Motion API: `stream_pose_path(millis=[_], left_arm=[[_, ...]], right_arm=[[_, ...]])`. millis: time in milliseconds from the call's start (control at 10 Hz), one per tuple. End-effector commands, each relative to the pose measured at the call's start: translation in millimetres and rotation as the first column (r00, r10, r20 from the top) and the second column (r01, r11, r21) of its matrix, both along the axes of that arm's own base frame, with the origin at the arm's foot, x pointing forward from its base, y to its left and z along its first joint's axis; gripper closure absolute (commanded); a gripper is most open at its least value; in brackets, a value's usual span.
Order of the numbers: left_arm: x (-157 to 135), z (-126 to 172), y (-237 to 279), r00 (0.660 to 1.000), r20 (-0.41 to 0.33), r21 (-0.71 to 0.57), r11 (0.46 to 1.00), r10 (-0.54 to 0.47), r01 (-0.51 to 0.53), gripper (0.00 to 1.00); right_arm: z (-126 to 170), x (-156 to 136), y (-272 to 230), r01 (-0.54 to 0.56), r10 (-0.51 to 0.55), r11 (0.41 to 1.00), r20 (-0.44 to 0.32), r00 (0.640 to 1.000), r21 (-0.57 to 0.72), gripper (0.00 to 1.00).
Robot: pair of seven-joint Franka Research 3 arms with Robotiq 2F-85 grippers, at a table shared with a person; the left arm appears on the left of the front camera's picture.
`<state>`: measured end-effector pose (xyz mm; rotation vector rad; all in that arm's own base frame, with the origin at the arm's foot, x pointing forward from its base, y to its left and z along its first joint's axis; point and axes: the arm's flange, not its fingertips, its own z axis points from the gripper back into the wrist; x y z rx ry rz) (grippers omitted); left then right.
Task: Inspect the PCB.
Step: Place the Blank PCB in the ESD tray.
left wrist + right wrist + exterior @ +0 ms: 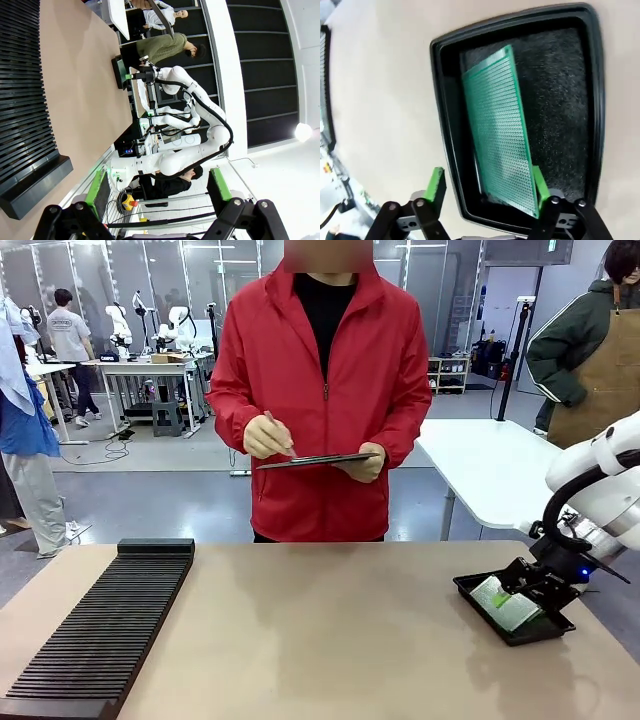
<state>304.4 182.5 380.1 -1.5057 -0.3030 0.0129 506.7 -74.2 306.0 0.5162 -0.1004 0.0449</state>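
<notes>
The PCB (500, 145) is a green perforated board lying in the shallow black tray (445, 150), tilted, with one edge raised against the tray's side. My right gripper (487, 185) stands open just above it: one green pad (436, 184) hangs over the tray's rim and clear of the board, the other pad (540, 184) is at the board's near corner. From the front, the PCB (503, 602) shows pale in the tray (520, 632) at the table's right, under the right gripper (528, 585). My left gripper (156, 187) is open and holds nothing.
A long black slotted rack (105, 625) lies along the table's left side. Across the table a person in a red jacket holds a dark tablet (318, 460) and a stylus. A white table (490, 470) stands behind on the right.
</notes>
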Motion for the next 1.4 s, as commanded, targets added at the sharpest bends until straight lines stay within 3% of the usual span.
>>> stream_pose_path(millis=[0, 1100, 1300], left_arm=[[0.3, 2.0, 1.3, 1.0, -0.005, 0.001, 1.0, 0.001, -0.001, 0.0], [0.3, 2.0, 1.3, 1.0, -0.005, 0.001, 1.0, 0.001, -0.001, 0.0], [0.3, 2.0, 1.3, 1.0, -0.005, 0.001, 1.0, 0.001, -0.001, 0.0]], right_arm=[[8.0, -19.6, 14.3, 0.068, -0.066, 0.995, 0.03, 0.997, -0.07, 0.0], [54.8, -38.6, 20.0, 0.121, -0.108, 0.986, 0.119, 0.987, -0.115, 0.0], [51.9, -37.8, 21.2, 0.108, -0.097, 0.987, 0.099, 0.99, -0.116, 0.0]])
